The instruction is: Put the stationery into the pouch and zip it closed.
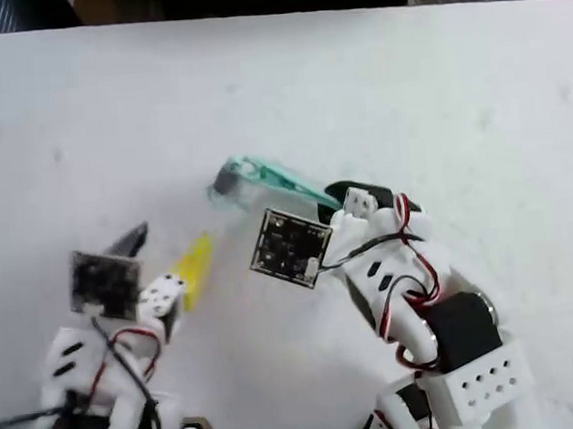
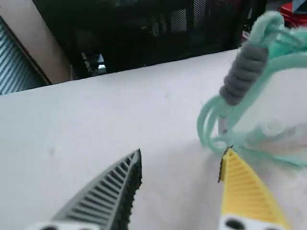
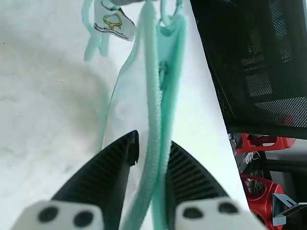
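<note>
A mint-green translucent pouch (image 1: 263, 176) stands on edge near the table's middle, with my right gripper (image 1: 332, 200) shut on its zip edge. In the right wrist view the two black fingers pinch the green zip band (image 3: 152, 120), gripper (image 3: 152, 155). A white tag (image 3: 112, 21) and green cords hang at the pouch's far end. My left gripper (image 1: 164, 250) is open, one finger black and one yellow, to the left of the pouch. In the left wrist view it (image 2: 182, 153) stands just short of the pouch (image 2: 283, 105) and its grey cord stopper (image 2: 242, 72), holding nothing.
The white table (image 1: 406, 84) stretches wide behind and beside the pouch. Its far edge (image 1: 249, 15) meets a dark area. A black mesh rack (image 3: 249, 57) and a red object (image 3: 259, 143) stand beyond the table.
</note>
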